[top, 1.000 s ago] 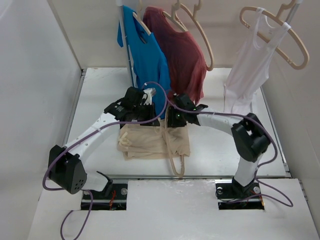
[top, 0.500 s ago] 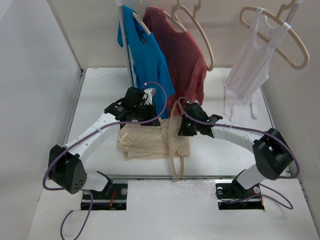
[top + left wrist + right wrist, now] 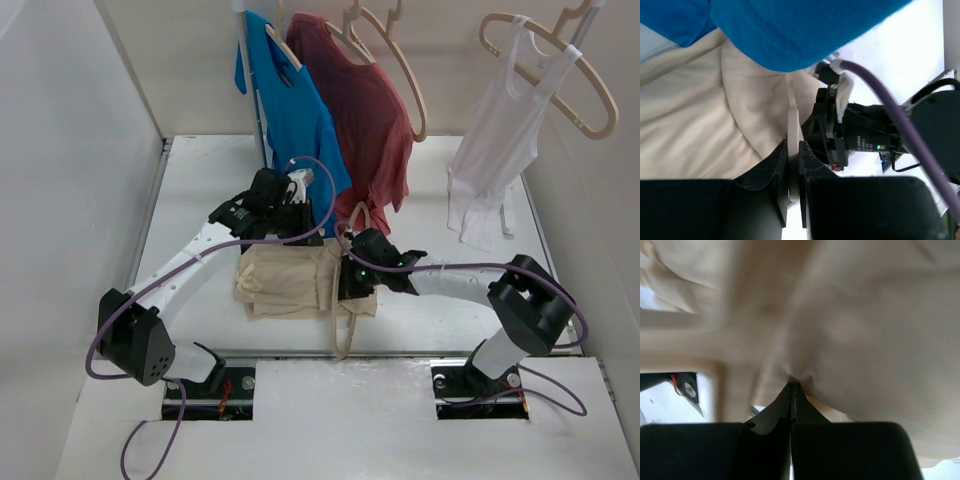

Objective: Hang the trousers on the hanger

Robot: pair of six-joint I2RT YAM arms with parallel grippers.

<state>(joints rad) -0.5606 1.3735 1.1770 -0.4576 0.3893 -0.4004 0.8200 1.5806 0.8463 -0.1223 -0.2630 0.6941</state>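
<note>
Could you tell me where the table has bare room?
Bare white table lies left of the hanging blue shirt and beneath the white vest. Crowded centre: folded beige trousers, pale wooden hanger, left gripper, right gripper.

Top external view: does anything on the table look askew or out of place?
Yes. The hanger is held up by the left gripper, slanted over the right side of the bunched trousers, and its rounded end reaches the near edge of the table. Nothing looks spilled or damaged.
</note>
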